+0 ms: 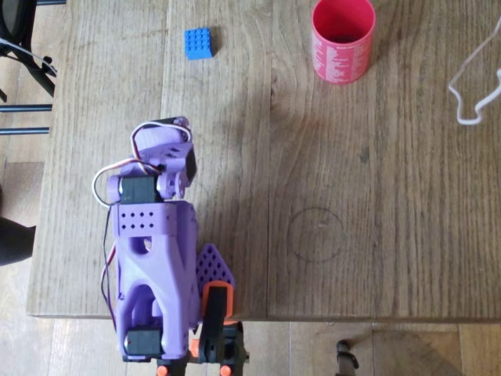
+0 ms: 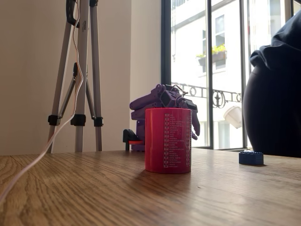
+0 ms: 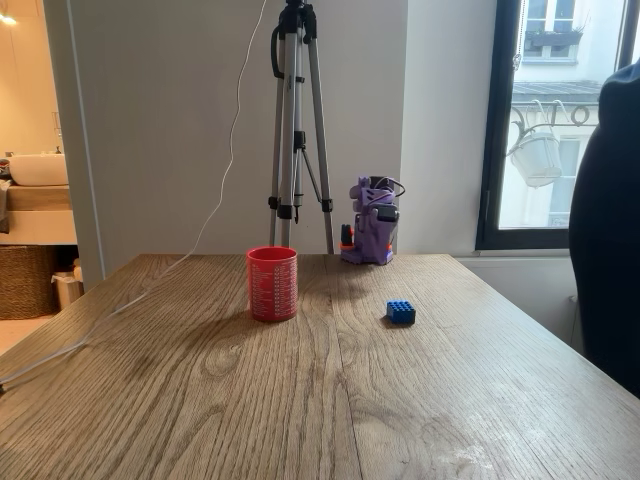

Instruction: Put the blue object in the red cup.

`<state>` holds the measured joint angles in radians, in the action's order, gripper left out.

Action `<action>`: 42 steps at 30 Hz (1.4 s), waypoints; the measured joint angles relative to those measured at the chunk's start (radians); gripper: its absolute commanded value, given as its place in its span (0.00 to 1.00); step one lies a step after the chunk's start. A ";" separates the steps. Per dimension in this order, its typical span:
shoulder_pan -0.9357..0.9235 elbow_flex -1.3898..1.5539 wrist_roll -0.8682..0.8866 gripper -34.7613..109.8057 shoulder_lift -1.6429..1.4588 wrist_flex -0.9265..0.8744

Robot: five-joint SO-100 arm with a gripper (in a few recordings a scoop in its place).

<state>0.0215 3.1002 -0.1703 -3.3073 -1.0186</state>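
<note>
On the wood-grain table [image 1: 352,196], seen from overhead, the folded lilac plastic arm [image 1: 153,258] sits at the left near edge, its gripper [image 1: 168,137] tucked in; whether the fingers are parted or closed I cannot tell. Beyond it, well apart, lies the blue object [image 1: 198,42], a small square studded brick, flat on the boards. Further right stands the red cup [image 1: 342,39], a smooth upright cylinder with fine white print. A white cable [image 1: 470,86] loops at the right edge.
</note>
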 measured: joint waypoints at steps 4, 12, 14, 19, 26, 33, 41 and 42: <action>0.002 0.009 -0.031 0.25 0.006 0.028; -0.043 0.009 -0.023 0.24 0.005 0.064; -0.046 0.009 -0.017 0.24 0.002 0.058; -0.084 -0.061 -0.005 0.24 0.075 -0.118; -0.175 -0.272 -0.006 0.24 0.244 -0.179; -0.242 -0.479 0.040 0.25 0.437 -0.262; -0.199 -1.220 0.195 0.25 1.134 -0.540; -0.184 -1.289 0.198 0.25 1.175 -0.569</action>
<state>-0.1626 1.8116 0.0276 -2.1322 -1.5877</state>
